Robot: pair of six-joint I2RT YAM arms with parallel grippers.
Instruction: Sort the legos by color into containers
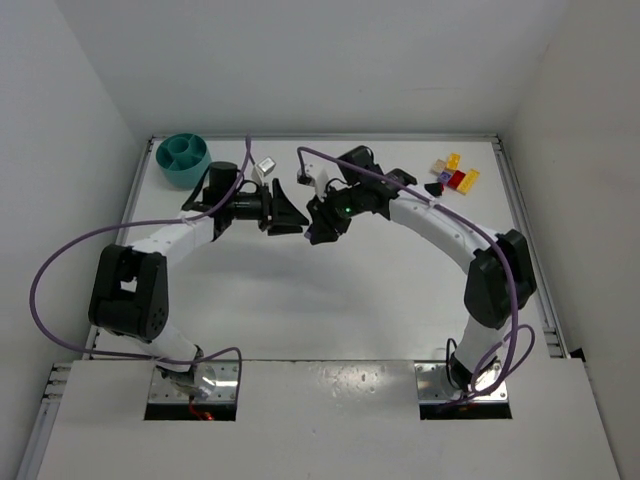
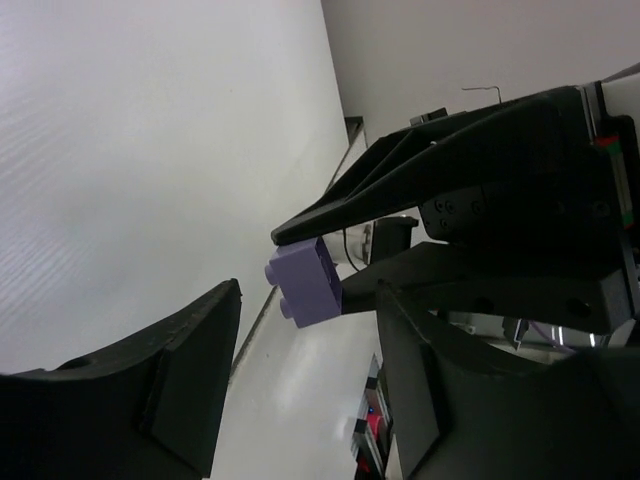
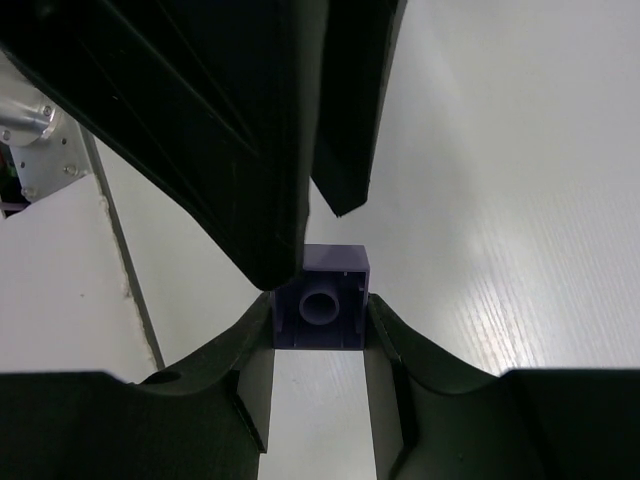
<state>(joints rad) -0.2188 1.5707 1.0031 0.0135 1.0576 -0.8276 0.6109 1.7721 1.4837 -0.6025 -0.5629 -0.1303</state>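
Observation:
My right gripper is shut on a purple lego, pinching its two sides above the middle of the table. In the left wrist view the same purple lego sticks out from the right arm's black fingers. My left gripper is open, its jaws standing on either side of the brick and just short of it. From above, the left gripper and right gripper meet tip to tip. The teal bowl with the containers sits at the far left corner.
A small pile of yellow, red, purple and black legos lies at the far right of the table. White walls close in the table on three sides, with metal rails along its side edges. Purple cables loop over both arms.

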